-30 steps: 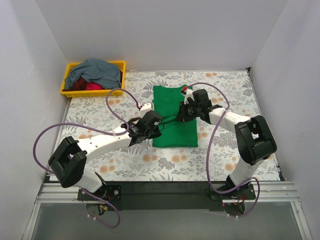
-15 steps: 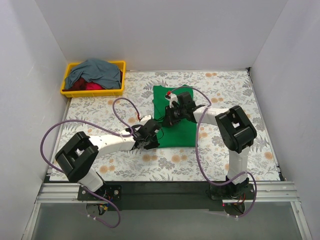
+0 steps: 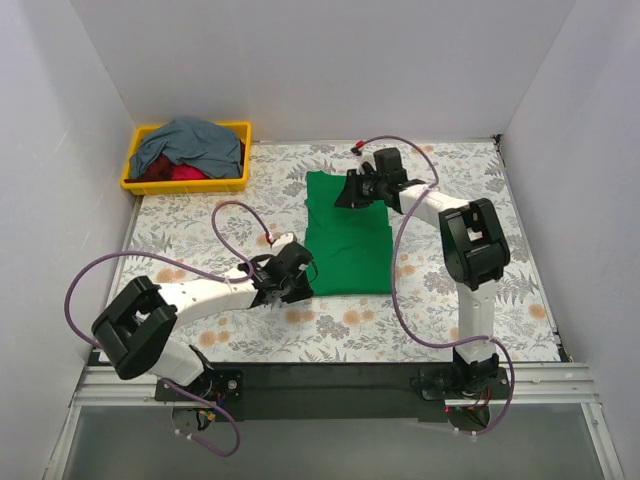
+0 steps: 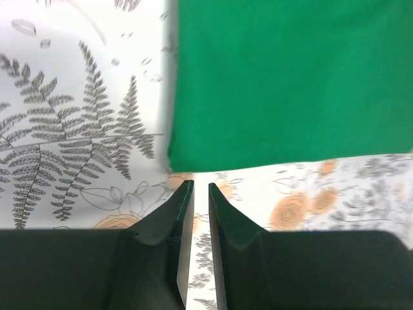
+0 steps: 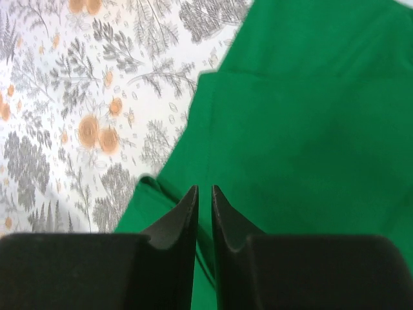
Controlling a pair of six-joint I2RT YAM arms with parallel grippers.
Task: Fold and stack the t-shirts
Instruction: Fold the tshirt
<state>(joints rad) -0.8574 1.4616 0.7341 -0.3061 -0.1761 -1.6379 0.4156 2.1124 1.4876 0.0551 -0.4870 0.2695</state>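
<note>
The bright green t-shirt [image 3: 345, 240] lies folded into a flat rectangle at the table's centre. My left gripper [image 3: 303, 272] sits at its near left corner. In the left wrist view the left gripper [image 4: 200, 187] is shut and empty, low over the tablecloth just short of the green hem [image 4: 290, 84]. My right gripper [image 3: 340, 193] hovers over the shirt's far part. In the right wrist view the right gripper [image 5: 204, 188] is shut and empty above the green cloth [image 5: 310, 129]. The slate grey-blue t-shirt [image 3: 190, 140] and the red t-shirt [image 3: 180, 172] lie bunched in the bin.
The yellow plastic bin [image 3: 180, 186] stands at the back left corner of the table. White walls enclose the left, back and right sides. A floral tablecloth [image 3: 450, 300] covers the table. Purple cables loop over both arms.
My right gripper has moved from the shirt's middle towards its far edge. My left gripper has drawn back a little to the shirt's near left corner.
</note>
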